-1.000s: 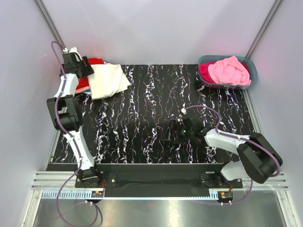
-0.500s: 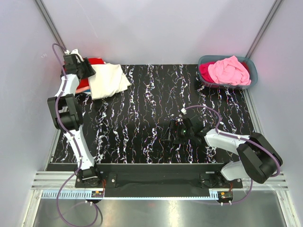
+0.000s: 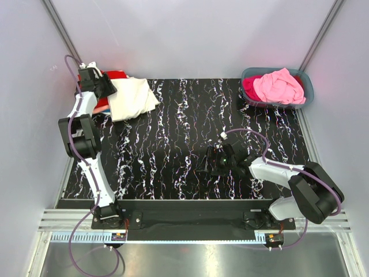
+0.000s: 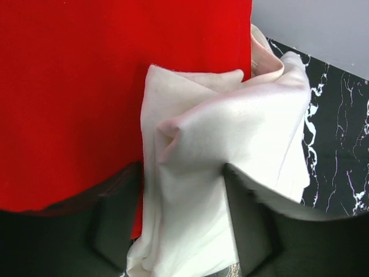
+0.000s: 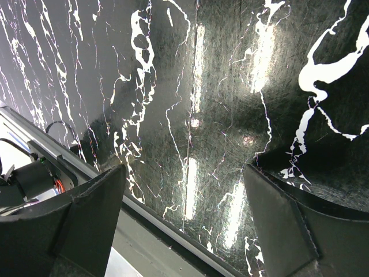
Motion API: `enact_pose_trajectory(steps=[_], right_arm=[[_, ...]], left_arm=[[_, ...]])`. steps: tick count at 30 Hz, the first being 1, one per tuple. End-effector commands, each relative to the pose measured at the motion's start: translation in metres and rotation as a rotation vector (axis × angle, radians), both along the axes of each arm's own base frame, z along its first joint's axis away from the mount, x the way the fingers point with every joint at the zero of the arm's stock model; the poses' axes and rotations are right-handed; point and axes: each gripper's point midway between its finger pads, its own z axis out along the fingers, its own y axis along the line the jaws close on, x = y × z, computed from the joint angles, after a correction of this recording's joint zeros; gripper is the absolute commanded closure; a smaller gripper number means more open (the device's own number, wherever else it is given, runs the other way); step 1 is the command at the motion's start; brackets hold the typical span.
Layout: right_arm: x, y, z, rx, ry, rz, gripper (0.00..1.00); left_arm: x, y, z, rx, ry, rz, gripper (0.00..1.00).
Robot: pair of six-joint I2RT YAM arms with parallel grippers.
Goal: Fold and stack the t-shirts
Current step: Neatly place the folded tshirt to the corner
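A black, white-veined table [image 3: 173, 144] is enclosed by pale walls [image 3: 190, 34]. In the upper left of the overhead view a red shirt [image 3: 117, 74] is laid flat at the table's corner. A cream shirt [image 3: 134, 98] is spread over its right part and reaches onto the bare table. The left hand [image 3: 108, 86] is extended to that corner. In its wrist view it is closed partway on a thick fold of the cream shirt, with cloth bunched and ridged between the two fingers and the red shirt seen beneath and beside it. The grip is judged to serve the stacking step, the cream shirt being set or squared on the red one. The cream shirt is seen lying askew and rumpled, so the stack is judged not yet tidy. The right hand [image 3: 206, 163] is held low over the table at the lower middle of the frame, opened wide with nothing between its fingers. It is presumably kept there so that the left arm's work is not crowded. In the upper right a grey-blue tub [image 3: 309, 92] is set at the table's edge, with a pink shirt [image 3: 279, 85] heaped over a magenta shirt [image 3: 251, 86] inside it. These two are judged to be waiting for folding. No object is seen in the way between the right hand and the tub, and the stack is hemmed in only by the left arm and the nearby wall.
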Motion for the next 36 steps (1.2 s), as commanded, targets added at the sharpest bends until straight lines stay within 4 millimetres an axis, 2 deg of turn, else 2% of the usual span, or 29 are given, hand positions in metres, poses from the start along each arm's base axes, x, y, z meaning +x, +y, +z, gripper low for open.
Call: enact_pose_trajectory(steps=[1,3,4,8,9,10,12,15,18,21,22,25,26,29,36], right_arm=[[0.010,0.008,0.012,0.012,-0.050,0.010,0.10],[0.010,0.008,0.012,0.010,-0.049,0.008,0.10],[0.010,0.008,0.011,0.010,-0.048,0.009,0.10],[0.010,0.008,0.012,0.010,-0.049,0.009,0.10],[0.010,0.008,0.012,0.010,-0.049,0.008,0.10],[0.010,0.008,0.011,0.009,-0.049,0.010,0.10],[0.010,0.008,0.012,0.010,-0.049,0.009,0.10],[0.009,0.008,0.012,0.010,-0.049,0.011,0.10],[0.010,0.009,0.012,0.011,-0.051,0.011,0.10],[0.010,0.009,0.012,0.011,-0.049,0.012,0.11],[0.010,0.009,0.012,0.011,-0.049,0.012,0.11],[0.010,0.008,0.012,0.011,-0.049,0.010,0.11],[0.009,0.008,0.012,0.012,-0.050,0.012,0.11],[0.010,0.008,0.012,0.012,-0.053,0.012,0.11],[0.009,0.007,0.012,0.012,-0.052,0.010,0.11]], left_arm=[[0.007,0.001,0.017,0.008,-0.071,-0.012,0.46],[0.006,-0.001,0.013,-0.001,-0.068,-0.022,0.53],[0.007,-0.004,0.013,-0.002,-0.067,-0.028,0.60],[0.006,-0.010,0.018,0.024,-0.072,-0.041,0.74],[0.007,-0.011,0.023,0.036,-0.081,-0.045,0.78],[0.008,-0.017,0.029,0.048,-0.084,-0.048,0.90],[0.009,-0.023,0.040,0.077,-0.096,-0.059,1.00],[0.008,-0.026,0.064,0.102,-0.128,-0.053,1.00],[0.003,-0.024,0.098,0.120,-0.175,-0.038,1.00],[-0.004,-0.020,0.114,0.137,-0.189,-0.019,1.00],[-0.008,-0.019,0.127,0.140,-0.216,-0.011,1.00],[-0.013,-0.018,0.142,0.138,-0.233,0.001,1.00],[-0.012,-0.019,0.155,0.138,-0.256,0.002,1.00],[-0.012,-0.019,0.164,0.132,-0.250,0.003,1.00],[-0.013,-0.016,0.212,0.142,-0.311,0.032,1.00]])
